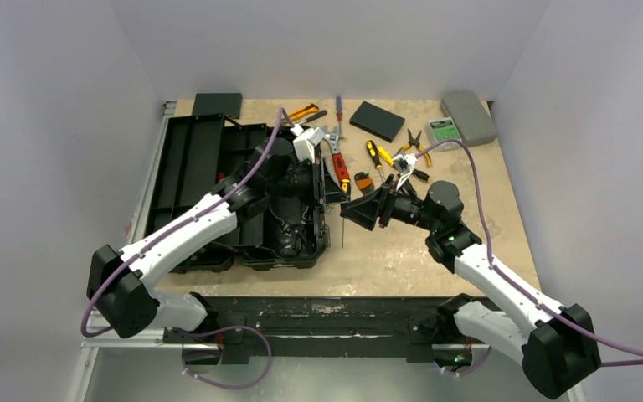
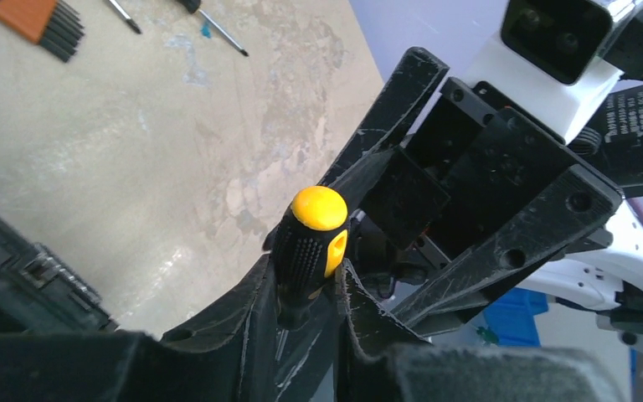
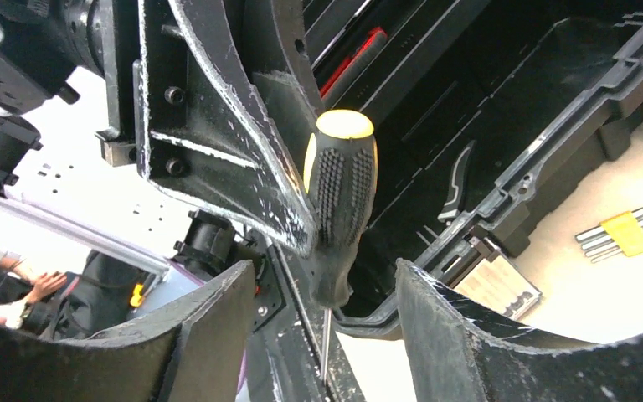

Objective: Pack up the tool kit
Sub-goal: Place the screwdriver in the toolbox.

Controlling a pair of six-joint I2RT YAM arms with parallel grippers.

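Toward the middle of the counter (image 1: 419,251), just right of the open toolbox (image 1: 188,163), the left gripper (image 2: 306,301) is clamped on the black-and-yellow handle of a screwdriver (image 2: 314,243). The right gripper (image 3: 326,289) stands wide open either side of that handle, holding nothing. The right should probably back straight off without brushing the handle. The left can then swing over the toolbox by the left edge and lay the screwdriver in. Loose tools (image 1: 385,159) lie toward the far edge.

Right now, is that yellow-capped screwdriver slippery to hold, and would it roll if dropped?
Probably not slippery: the screwdriver handle has a dotted, rubbery-looking grip where the left gripper pinches it. Its rounded handle would likely roll. The thin metal shaft looks stiff.
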